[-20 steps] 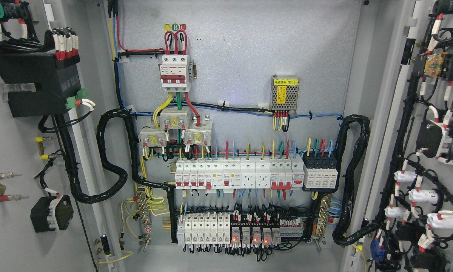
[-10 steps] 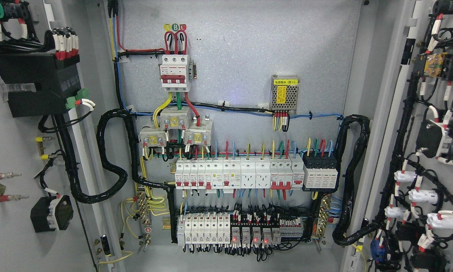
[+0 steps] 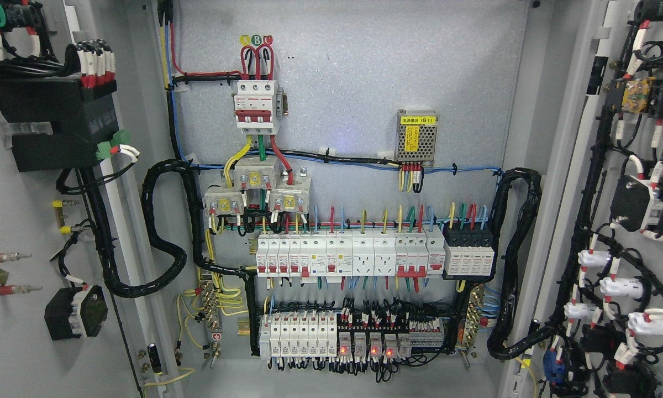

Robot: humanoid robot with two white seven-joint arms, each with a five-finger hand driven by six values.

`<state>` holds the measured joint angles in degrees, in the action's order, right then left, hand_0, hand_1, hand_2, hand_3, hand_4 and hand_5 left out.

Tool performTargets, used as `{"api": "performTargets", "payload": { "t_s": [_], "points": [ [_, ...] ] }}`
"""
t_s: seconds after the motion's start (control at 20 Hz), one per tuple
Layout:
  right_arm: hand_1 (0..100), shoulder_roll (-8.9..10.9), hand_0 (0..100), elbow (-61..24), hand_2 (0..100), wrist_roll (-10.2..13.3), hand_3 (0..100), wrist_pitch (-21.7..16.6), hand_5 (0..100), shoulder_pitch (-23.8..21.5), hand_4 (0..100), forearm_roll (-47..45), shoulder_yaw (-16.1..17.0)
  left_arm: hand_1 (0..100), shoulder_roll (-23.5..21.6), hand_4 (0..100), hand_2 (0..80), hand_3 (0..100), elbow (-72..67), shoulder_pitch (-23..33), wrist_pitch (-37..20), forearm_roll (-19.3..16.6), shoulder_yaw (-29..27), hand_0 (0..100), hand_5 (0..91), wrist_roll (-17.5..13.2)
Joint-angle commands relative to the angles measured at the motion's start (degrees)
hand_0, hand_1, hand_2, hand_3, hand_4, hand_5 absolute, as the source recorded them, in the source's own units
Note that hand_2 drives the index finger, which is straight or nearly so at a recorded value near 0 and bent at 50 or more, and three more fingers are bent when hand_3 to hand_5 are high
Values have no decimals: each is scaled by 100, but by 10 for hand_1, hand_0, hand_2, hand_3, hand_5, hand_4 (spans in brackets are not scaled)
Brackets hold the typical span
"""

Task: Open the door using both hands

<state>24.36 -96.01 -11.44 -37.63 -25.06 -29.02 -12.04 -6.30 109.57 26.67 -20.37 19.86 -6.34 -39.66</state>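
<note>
Both of our hands are outside the frame, so we cannot tell whether their fingers are spread or curled.

Nearest, left edge of the frame: left door (image 3: 22, 354), swung open, inner face toward us. It carries a black box (image 3: 55, 124) at upper left with red-and-white wire ends on top, a green plug (image 3: 116, 145) at the box's lower right corner, a smaller black block (image 3: 76, 312) at lower left, and small red-tipped parts between the two.

Nearest, right edge of the frame: right door (image 3: 580, 182), also swung open. Its inner face holds black wire bundles, white cylindrical parts (image 3: 619, 287) with red-banded leads, and a yellow-topped part (image 3: 635, 94) near the upper right.

Middle distance: two thick black cable looms, one (image 3: 163, 243) looping at centre left from the left door into the cabinet, one (image 3: 516, 260) at centre right.

Farthest, centre of the frame: grey back panel (image 3: 364, 66) of the cabinet. Upper centre, a white three-pole breaker (image 3: 257, 108) with red levers and red looped wires above it. To its right, a small metal-mesh box (image 3: 417, 138) with a yellow label. Below the breaker, three grey blocks (image 3: 257, 190) with yellow tags. Lower centre, a row of white breakers (image 3: 351, 254), ending at a black four-part unit (image 3: 469, 251). Bottom centre, a second row of breakers (image 3: 298, 331), then relays (image 3: 373, 345) showing red lights.
</note>
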Motion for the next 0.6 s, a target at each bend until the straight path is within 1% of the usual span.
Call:
{"api": "performTargets", "payload": {
  "t_s": [0.0, 0.1, 0.2, 0.35, 0.55],
  "points": [
    [0, -1, 218, 73, 0, -17, 0, -8, 0, -139, 0, -7, 70, 0, 15, 36, 28, 27, -217, -180, 366, 237, -675, 296, 0, -33],
    [0, 16, 218, 231, 0, -17, 0, -8, 0, -140, 0, -7, 131, 0, 15, 36, 28, 27, -366, -276, 559, 237, -859, 296, 0, -173],
    [0, 25, 218, 407, 0, -25, 0, -8, 0, -131, 0, -16, 315, 0, 32, 36, 28, 27, -419, -294, 726, 237, -1053, 296, 0, -296],
    [0, 25, 218, 478, 0, -34, 0, 1, 0, -122, 0, -16, 518, 0, 59, 37, 28, 27, -402, -277, 797, 237, -1290, 296, 0, -305],
    [0, 60, 218, 478, 0, -34, 0, -8, 0, -122, 0, -16, 571, 0, 138, 36, 27, 28, -401, -233, 789, 237, -1668, 296, 0, -314]
  ]
}}
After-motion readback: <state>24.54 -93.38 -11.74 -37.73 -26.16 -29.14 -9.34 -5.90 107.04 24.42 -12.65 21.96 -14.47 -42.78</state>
